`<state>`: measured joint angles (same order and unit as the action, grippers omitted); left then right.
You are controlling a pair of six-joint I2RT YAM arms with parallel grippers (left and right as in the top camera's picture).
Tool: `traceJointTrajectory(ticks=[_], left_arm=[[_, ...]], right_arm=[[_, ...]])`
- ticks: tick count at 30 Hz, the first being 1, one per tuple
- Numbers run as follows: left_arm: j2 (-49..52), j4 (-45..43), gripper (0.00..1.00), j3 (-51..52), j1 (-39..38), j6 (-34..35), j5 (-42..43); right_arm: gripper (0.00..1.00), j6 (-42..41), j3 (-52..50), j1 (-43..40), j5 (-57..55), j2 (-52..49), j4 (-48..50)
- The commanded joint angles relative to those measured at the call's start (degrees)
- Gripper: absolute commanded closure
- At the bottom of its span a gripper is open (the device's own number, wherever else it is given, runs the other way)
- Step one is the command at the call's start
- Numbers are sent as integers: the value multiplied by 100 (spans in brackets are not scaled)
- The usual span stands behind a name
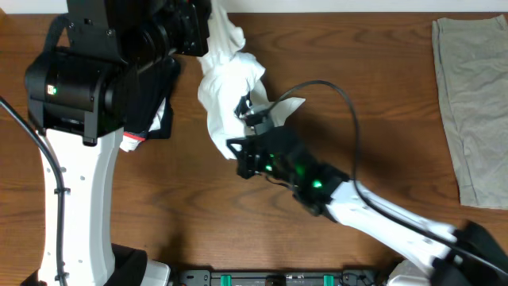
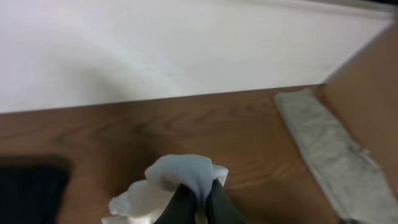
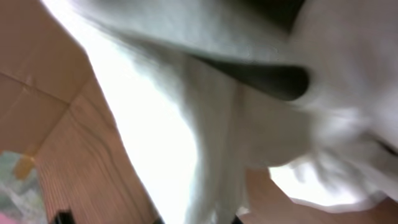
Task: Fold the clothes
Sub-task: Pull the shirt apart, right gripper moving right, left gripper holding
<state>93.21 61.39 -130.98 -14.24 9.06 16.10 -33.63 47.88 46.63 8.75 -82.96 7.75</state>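
Note:
The clothes (image 1: 230,79), a white T-shirt, hang bunched in a twisted strip between my two grippers over the wooden table (image 1: 190,214). My left gripper (image 1: 208,24) is at the back edge, shut on one end of the shirt; in the left wrist view its dark fingers (image 2: 185,205) pinch a fold of the white cloth (image 2: 186,173). My right gripper (image 1: 250,111) is shut on the shirt's lower part. White fabric (image 3: 186,124) fills the right wrist view, with a dark patch between the folds (image 3: 273,78), and hides the fingers almost wholly.
A black folded garment with a red edge (image 1: 151,119) lies under the left arm, seen also as a dark patch (image 2: 31,190). A flat olive-grey cloth (image 1: 468,103) lies along the table's right side, the grey cloth (image 2: 329,149) in the left wrist view.

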Motion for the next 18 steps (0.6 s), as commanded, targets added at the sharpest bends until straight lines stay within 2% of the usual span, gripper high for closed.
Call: traceJointTrajectory(ticks=[1,5,8,18], left_arm=[[-129,33,94,-142,118,-87,-570],[-138,216,94,-142,378,-83,-570],[-138,393,94,-142,590,-85,-573],[-219,1189,94,-142,1399,-76,-568]], right_arm=[[99,498,79,-444,-46,1003,-629],[99,732,125,-1209,-59,2083,-1888],[99,977,125,-1816,-61,2776,-2435],[99,1624,160,-3770,15,4133,-2979]])
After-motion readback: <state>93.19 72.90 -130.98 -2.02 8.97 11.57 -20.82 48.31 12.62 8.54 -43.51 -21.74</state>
